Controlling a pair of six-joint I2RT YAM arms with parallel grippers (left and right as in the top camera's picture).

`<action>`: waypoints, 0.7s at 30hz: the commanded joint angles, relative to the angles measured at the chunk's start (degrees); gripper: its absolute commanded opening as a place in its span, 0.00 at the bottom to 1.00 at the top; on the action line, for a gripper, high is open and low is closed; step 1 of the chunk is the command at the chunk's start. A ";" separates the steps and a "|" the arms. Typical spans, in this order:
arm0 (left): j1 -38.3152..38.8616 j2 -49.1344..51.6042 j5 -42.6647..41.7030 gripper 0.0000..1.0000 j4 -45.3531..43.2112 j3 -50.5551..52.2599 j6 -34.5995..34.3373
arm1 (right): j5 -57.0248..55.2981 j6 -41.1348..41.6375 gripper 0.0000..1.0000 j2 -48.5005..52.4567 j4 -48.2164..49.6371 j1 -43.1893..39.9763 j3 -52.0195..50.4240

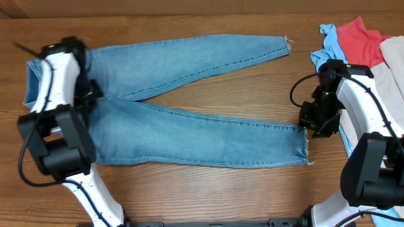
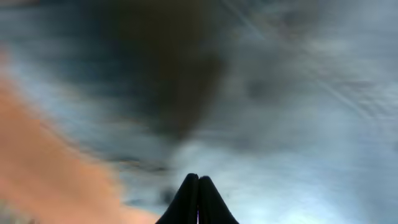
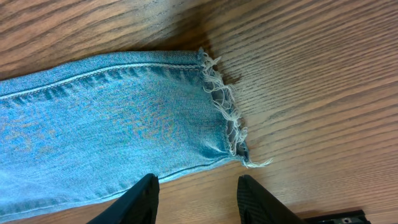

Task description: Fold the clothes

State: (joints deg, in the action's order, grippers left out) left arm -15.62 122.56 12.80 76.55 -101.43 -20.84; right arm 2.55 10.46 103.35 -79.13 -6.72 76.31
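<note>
Spread flat on the wood table: light blue jeans, long-legged, waist to the left, legs opening in a narrow V toward the right; upper leg slanting toward the far side of the table; lower leg nearly straight, ending in a hem with loose white threads; denim faded, paler along the middle of each leg, with a few soft wrinkles; stitched seam running along the edge of the lower leg; waist partly covered by the left arm.

Left claw closed, tips pressed together with no gap; behind it only blurred blue cloth and an orange strip of wood; cannot tell whether gripping any cloth.

Right claw open, fingers well apart, holding nothing; hanging just over the corner of the lower leg's hem, frayed threads curling onto bare wood; from above, the same claw just beside that hem.

At the right end of the table, apart from the jeans: pile of other garments, light blue, red, beige, partly under the right arm.
</note>
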 commanded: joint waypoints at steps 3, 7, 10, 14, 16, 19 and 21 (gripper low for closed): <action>-12.90 -0.76 5.20 0.04 6.27 0.07 -1.57 | -0.48 0.00 0.45 -1.07 -0.02 -0.09 -0.13; -18.84 -0.76 4.63 0.04 11.17 0.07 -4.42 | -0.48 0.00 0.45 -1.07 0.00 -0.09 -0.13; -21.20 -1.88 -5.27 0.04 9.68 0.07 0.63 | -0.48 0.00 0.45 -1.07 0.20 -0.09 -0.13; -19.26 -5.77 -9.77 0.04 5.11 0.07 3.10 | -0.48 -0.02 0.45 -1.07 0.20 -0.09 -0.13; -17.09 -7.74 -9.90 0.04 2.27 0.07 3.34 | -0.50 -0.02 0.45 -1.07 0.20 -0.09 -0.13; -13.18 -8.76 -9.92 0.04 -2.05 0.07 5.66 | -0.50 -0.02 0.44 -1.07 0.20 -0.09 -0.13; -9.62 -8.59 -9.92 0.04 -5.46 0.07 8.76 | -0.50 -0.02 0.45 -1.07 0.11 -0.09 -0.13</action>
State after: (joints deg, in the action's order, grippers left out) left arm -29.67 115.57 4.86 73.97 -101.38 -17.43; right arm 2.52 10.46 103.35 -79.07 -6.72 76.31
